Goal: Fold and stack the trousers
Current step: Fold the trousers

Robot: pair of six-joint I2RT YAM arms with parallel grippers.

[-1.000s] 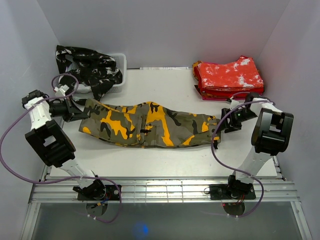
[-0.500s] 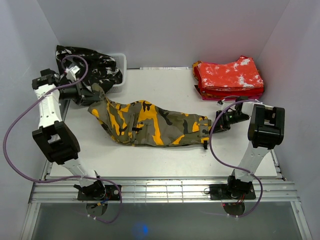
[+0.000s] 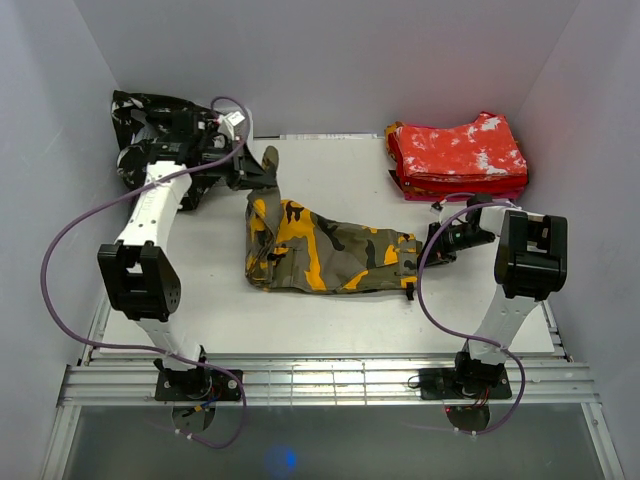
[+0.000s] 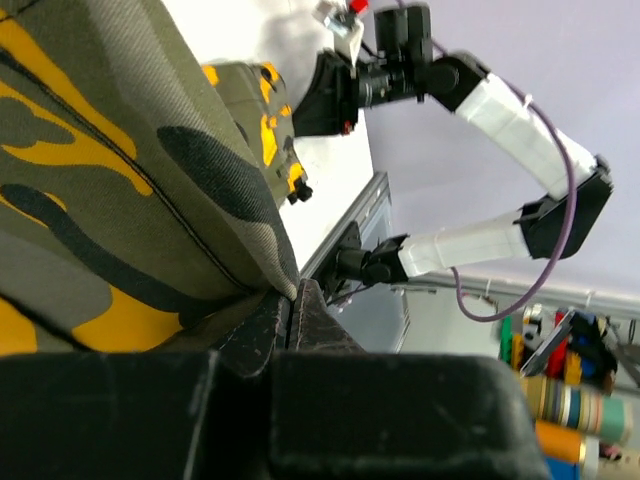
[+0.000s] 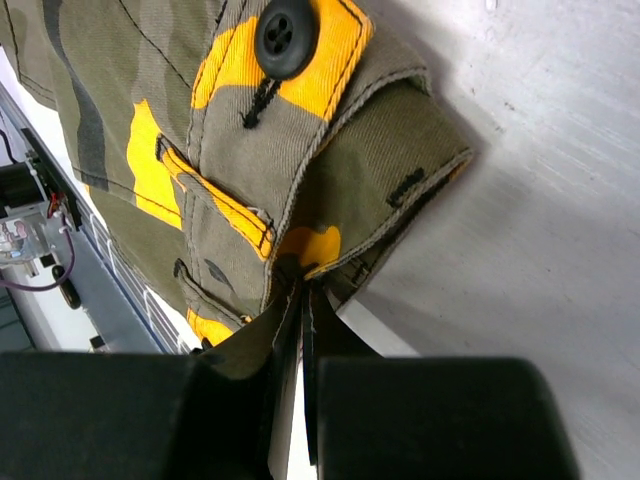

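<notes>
The olive trousers (image 3: 335, 255) with orange-yellow and black patches lie across the middle of the table. Their left end is lifted off the surface. My left gripper (image 3: 262, 166) is shut on that raised end, up near the back; in the left wrist view the jaws (image 4: 292, 296) pinch the cloth edge (image 4: 130, 180). My right gripper (image 3: 441, 240) is shut on the waistband end at the right. Its jaws (image 5: 303, 286) bite the hem below a black button (image 5: 286, 38). Red-and-white trousers (image 3: 458, 155) lie folded at the back right.
A white basket (image 3: 240, 125) at the back left holds black-and-white trousers (image 3: 165, 125). White walls close in the table on three sides. A metal rail (image 3: 320, 380) runs along the near edge by the arm bases.
The left gripper has swung from the table's left side up toward the back middle, dragging the trousers' left end along and bunching the cloth rightward. The right gripper has shut on the waistband.
</notes>
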